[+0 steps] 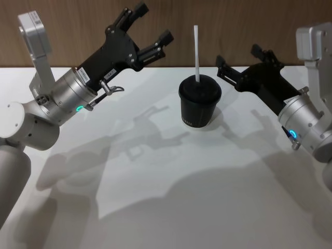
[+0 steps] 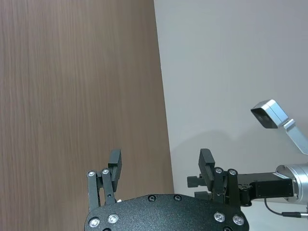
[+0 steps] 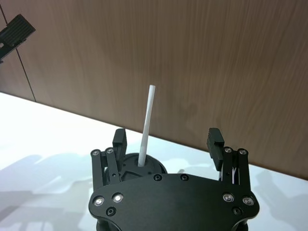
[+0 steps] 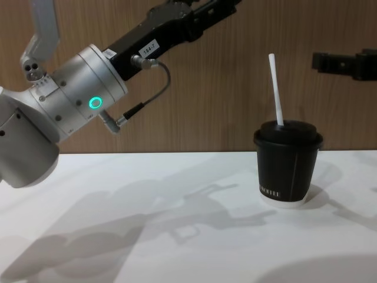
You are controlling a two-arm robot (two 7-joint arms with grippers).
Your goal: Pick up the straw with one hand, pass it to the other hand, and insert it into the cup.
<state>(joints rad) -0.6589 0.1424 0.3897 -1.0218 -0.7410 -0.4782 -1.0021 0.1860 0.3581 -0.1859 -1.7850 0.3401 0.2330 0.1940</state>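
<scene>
On the white table (image 1: 155,197) mid-way back, the cup (image 1: 199,108) stands upright w/ the straw (image 1: 196,52) poking up thru its lid, slightly tilted. Right gripper (image 1: 236,65) hovers just beside cup, jaws spread, empty. Farther back-left, left gripper (image 1: 153,23) raised vs. the wood wall (image 1: 72,31), jaws spread, empty.

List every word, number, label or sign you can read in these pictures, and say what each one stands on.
"144-7", as best it reads, on a small white label on the left arm's black section, chest view.
White lettering low on the cup: too small to read for certain.
White label on the left gripper body, head view: too blurred to read.
The straw and the right gripper carry no text that can be seen.
</scene>
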